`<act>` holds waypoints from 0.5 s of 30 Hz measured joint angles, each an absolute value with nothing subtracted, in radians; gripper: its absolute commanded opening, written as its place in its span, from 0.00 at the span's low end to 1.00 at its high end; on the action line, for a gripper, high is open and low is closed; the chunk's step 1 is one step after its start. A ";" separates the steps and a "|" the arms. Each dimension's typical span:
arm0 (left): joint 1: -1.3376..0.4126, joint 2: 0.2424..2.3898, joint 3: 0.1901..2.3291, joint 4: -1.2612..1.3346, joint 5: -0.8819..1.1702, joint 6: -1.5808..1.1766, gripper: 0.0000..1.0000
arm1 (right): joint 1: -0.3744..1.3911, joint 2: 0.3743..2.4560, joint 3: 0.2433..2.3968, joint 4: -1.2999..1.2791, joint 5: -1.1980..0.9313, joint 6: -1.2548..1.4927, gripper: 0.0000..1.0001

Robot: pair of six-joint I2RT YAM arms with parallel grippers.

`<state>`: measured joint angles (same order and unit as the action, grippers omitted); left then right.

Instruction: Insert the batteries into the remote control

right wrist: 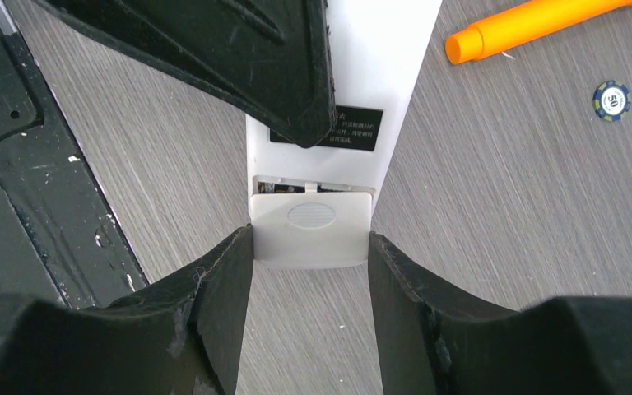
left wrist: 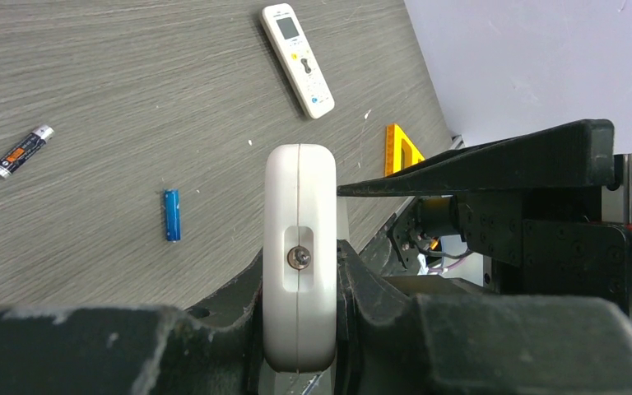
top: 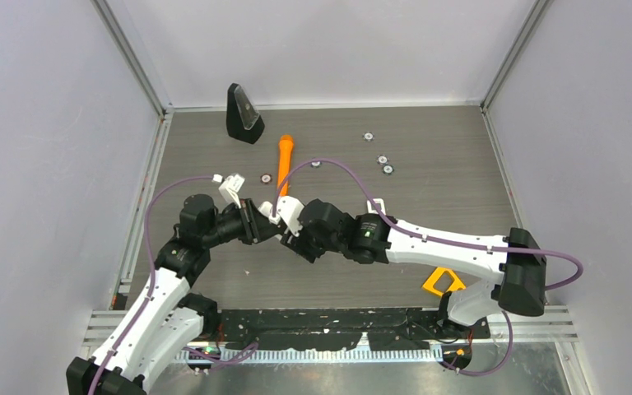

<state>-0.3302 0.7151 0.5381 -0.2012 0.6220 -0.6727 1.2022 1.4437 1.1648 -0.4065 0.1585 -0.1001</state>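
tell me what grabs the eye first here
Both claws meet mid-table on one white remote: the left claw clamps its body, the right claw pinches its partly open battery cover. Loose on the table lie a blue battery, a black-and-orange battery and a second remote.

Left arm [top: 152, 309]: white shells, black joints; purple cable [top: 152, 216] loops at 10 o'clock. Right arm [top: 453, 247]: identical finish; green lamp [top: 368, 233] at the wrist. Right gripper [right wrist: 309, 239] fingers [right wrist: 214, 296]: matte black, scuffed edges.
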 measured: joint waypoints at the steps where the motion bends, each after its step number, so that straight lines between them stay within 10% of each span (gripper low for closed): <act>1: -0.330 0.715 0.538 -0.201 0.622 -0.673 0.00 | 1.202 1.447 1.169 -0.409 0.159 -0.101 0.05; 15: -0.330 0.715 0.538 -0.216 0.612 -0.672 0.00 | 1.203 1.497 1.219 -0.444 0.179 -0.098 0.06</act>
<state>-0.3298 0.7151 0.5381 -0.2165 0.6125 -0.6720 1.2026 1.4971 1.2190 -0.4438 0.1787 -0.0978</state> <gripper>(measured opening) 0.234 0.552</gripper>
